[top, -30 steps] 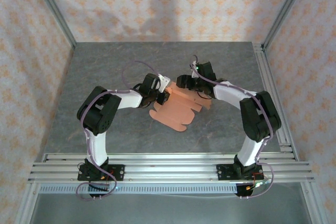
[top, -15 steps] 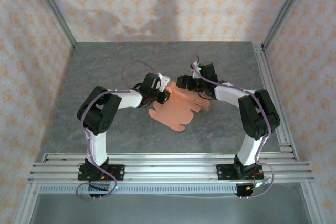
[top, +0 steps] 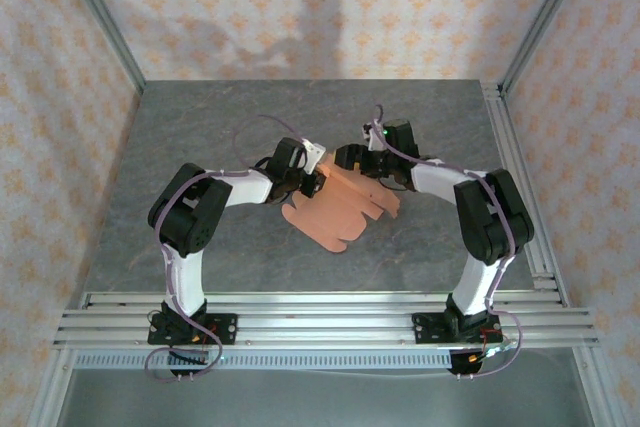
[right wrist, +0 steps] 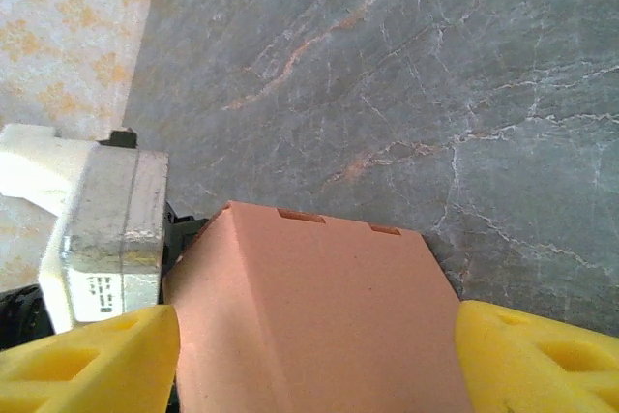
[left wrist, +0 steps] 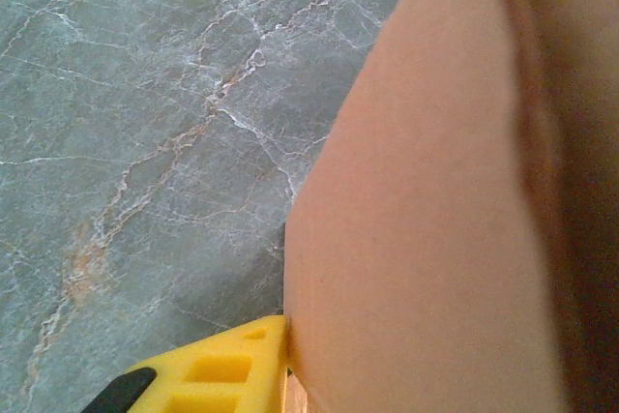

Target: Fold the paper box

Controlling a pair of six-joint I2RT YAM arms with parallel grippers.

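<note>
Now the paper box (top: 340,215) has shifted slightly leftward.

I am finding no text that I can read. In the right wrist view I am seeing a small white sticker (right wrist: 100,287) on a grey block (right wrist: 121,200) near the box (right wrist: 319,326). It is carrying lines of dark print, too small and blurred to make out.
</note>
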